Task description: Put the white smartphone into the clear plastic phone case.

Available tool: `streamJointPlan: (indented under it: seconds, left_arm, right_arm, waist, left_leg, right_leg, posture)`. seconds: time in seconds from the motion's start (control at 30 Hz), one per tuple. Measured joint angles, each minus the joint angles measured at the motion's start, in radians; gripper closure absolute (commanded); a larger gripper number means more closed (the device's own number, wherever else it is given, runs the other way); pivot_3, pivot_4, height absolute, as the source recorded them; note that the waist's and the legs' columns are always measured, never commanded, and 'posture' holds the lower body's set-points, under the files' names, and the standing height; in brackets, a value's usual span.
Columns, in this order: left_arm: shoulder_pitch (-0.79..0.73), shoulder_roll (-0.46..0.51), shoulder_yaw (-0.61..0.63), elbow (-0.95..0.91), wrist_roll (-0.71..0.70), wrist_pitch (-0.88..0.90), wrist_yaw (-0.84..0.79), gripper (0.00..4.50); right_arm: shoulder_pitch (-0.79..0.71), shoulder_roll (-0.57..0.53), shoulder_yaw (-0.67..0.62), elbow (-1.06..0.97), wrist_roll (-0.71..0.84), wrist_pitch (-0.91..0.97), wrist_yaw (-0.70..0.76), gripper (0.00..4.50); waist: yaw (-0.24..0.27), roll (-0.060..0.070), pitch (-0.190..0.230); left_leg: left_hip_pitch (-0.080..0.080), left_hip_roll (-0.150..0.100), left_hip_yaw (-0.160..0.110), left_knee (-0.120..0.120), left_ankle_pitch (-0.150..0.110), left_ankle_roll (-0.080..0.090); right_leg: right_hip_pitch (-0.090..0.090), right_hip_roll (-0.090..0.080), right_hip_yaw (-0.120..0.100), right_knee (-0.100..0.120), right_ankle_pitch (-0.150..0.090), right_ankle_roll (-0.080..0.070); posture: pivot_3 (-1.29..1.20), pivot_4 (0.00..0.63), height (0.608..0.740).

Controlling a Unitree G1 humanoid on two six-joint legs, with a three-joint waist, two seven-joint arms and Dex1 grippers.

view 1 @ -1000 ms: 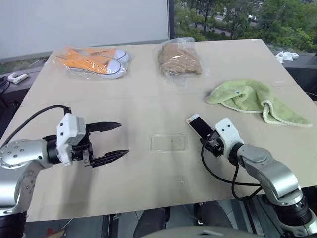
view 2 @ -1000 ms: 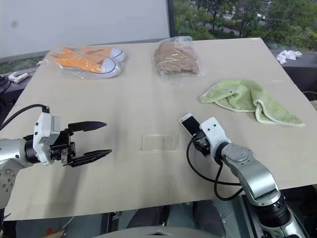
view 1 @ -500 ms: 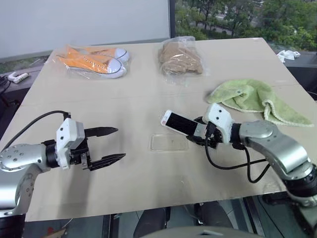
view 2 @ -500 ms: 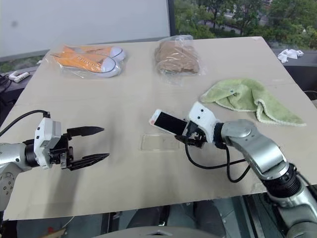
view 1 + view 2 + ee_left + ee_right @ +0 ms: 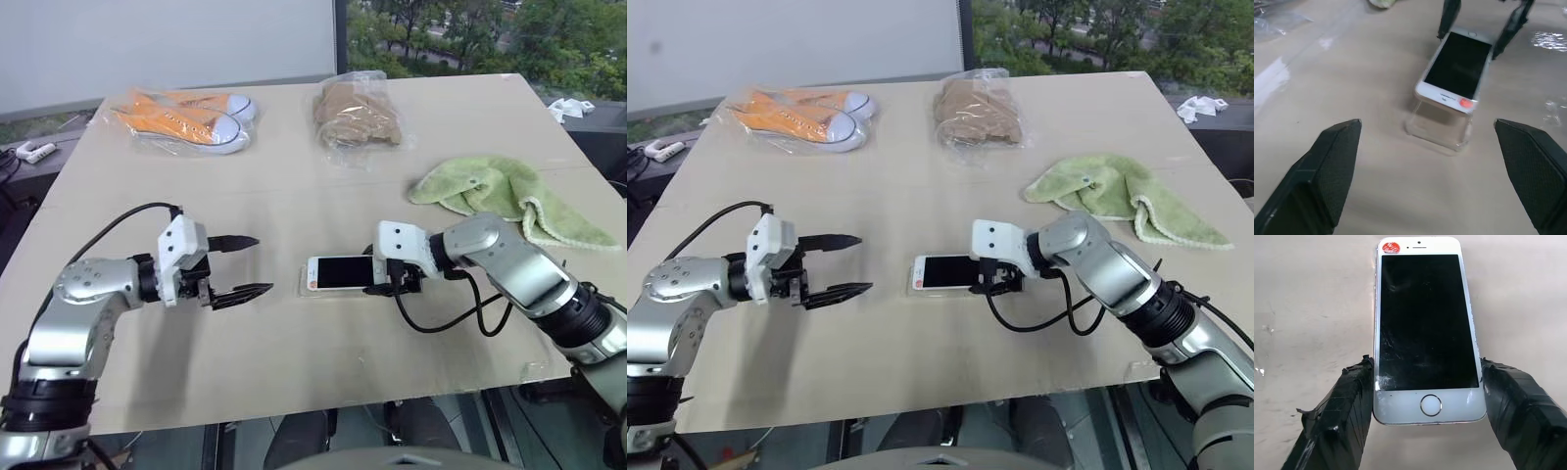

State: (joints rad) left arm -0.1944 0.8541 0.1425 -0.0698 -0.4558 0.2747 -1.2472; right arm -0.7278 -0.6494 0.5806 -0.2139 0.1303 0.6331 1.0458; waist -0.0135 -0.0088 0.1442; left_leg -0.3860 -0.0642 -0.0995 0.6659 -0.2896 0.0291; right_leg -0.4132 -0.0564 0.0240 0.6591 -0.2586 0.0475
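A broad, pale beige rectangular table (image 5: pixel 294 147) stands before a plain white wall panel (image 5: pixel 167 39); beside that panel a window (image 5: pixel 480 34) looks out on green trees, giving soft, even daylight

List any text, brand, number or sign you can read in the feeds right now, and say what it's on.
No readable text in any view.
White smartphone: screen dark; a red round sticker near its top corner, no legible marking on it; the home button shows only a plain ring.
Clear plastic phone case: no print seen.
Orange sneakers in their bag: any branding is too small to read.
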Motion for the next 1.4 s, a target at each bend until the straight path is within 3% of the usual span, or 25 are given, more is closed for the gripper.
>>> streamJointPlan:
  seconds: [0.3,0.63,1.4]
  left_arm:
    - [-0.170,-0.097,-0.161,0.152,0.063,-0.047,-0.067,4.43]
    - [-0.240,-0.178,-0.266,0.214,0.118,-0.093,-0.104,4.48]
    - [-0.234,-0.184,-0.338,0.220,0.197,-0.116,-0.129,4.48]
  right_arm:
    - [-0.015,0.051,0.011,0.049,-0.053,0.001,0.027,1.58]
    - [-0.016,0.068,0.011,0.055,-0.085,0.041,0.055,1.58]
    - [-0.045,0.096,0.034,0.076,-0.138,0.017,0.116,1.58]
  waist:
    - [-0.004,0.000,0.000]
    - [-0.006,0.000,0.000]
    - [-0.005,0.000,0.000]
  left_leg:
    - [-0.003,0.000,-0.001,0.002,0.000,0.000]
    - [-0.004,-0.001,-0.002,0.003,0.000,0.000]
    - [-0.005,-0.001,-0.002,0.004,0.000,0.000]
  right_leg:
    - [-0.002,0.000,-0.002,0.002,0.000,0.000]
    - [-0.003,0.000,-0.004,0.002,0.000,0.000]
    - [-0.003,0.000,-0.006,0.003,0.000,0.000]
  posture:
    - [0.00,0.150,0.740]
    - [0.00,0.150,0.740]
    - [0.00,0.150,0.740]
